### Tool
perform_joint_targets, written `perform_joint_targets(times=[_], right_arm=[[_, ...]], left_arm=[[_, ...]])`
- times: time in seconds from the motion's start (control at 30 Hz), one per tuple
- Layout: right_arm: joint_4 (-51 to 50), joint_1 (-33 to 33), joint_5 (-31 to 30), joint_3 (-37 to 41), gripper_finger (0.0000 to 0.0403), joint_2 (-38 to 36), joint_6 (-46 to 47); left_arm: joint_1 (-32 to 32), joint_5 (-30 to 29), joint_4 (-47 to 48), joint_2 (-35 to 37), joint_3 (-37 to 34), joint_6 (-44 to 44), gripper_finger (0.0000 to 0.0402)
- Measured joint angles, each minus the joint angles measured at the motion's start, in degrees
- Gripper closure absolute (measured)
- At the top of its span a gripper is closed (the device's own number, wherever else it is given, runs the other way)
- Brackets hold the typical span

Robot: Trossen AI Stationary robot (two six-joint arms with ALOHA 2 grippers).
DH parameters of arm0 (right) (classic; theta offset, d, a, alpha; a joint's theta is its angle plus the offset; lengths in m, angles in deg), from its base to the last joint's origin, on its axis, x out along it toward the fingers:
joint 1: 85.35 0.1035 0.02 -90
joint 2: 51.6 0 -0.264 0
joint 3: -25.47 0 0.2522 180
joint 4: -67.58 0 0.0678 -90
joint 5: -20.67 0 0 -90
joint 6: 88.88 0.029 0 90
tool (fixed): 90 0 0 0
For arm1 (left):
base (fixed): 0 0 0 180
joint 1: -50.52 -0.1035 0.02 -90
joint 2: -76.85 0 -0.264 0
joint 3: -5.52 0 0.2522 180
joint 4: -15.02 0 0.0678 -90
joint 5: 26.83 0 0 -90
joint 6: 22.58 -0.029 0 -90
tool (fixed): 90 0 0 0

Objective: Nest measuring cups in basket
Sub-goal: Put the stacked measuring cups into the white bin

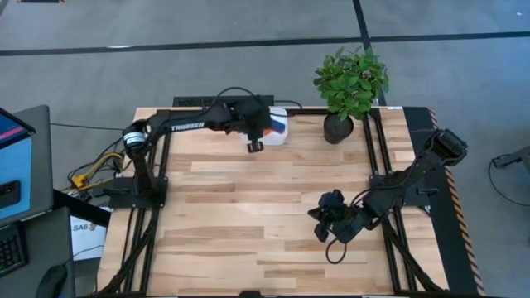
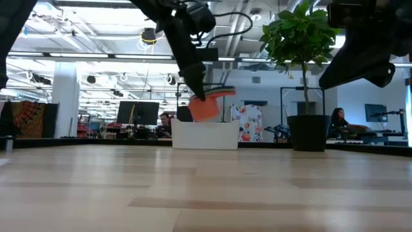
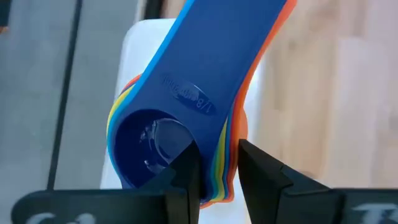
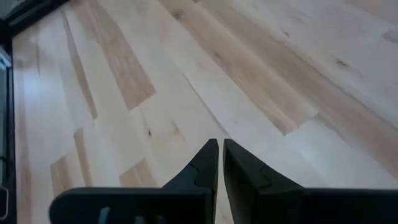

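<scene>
We are looking at the basket (image 2: 205, 136), white and shallow, sitting at the far edge of the tabletop (image 1: 248, 215) just beside the black plant pot (image 1: 338, 128). What is lying inside it we cannot tell, since its wall is hiding the interior in the low view and the left arm is covering it from above.

We are seeing the measuring cups (image 3: 186, 118) nested into one stack, hanging just above the basket. The blue one is facing the wrist camera, its handle marked 1/8 cup, with yellow, green, red and orange edges fanning out behind it. From table height the orange cup (image 2: 206, 108) is showing outermost.

The left end effector (image 3: 214, 171) is clamping the side walls of the stacked cups between its fingers. The right end effector (image 4: 220, 163) is hovering over bare wood on the near right, fingers pressed together and holding nothing.
</scene>
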State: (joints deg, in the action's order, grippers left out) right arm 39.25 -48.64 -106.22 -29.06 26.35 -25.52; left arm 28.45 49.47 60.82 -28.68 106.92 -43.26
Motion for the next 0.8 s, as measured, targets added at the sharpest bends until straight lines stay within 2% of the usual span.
perform_joint_targets(times=[0.23,0.47,0.8], right_arm=[[0.5,0.4,-2.2,0.0,0.0354,0.0,2.8],[1.6,0.4,-2.4,0.0,0.0354,0.0,3.8],[1.8,0.8,-4.1,0.0,0.0354,0.0,6.3]], left_arm=[[-3.6,1.7,-2.2,-3.1,-0.1,0.0,0.0324],[-4.3,2.8,-4.5,-6.5,-0.2,-0.4,0.0324],[-5.0,0.4,-1.7,-9.4,-0.1,-0.4,0.0324]])
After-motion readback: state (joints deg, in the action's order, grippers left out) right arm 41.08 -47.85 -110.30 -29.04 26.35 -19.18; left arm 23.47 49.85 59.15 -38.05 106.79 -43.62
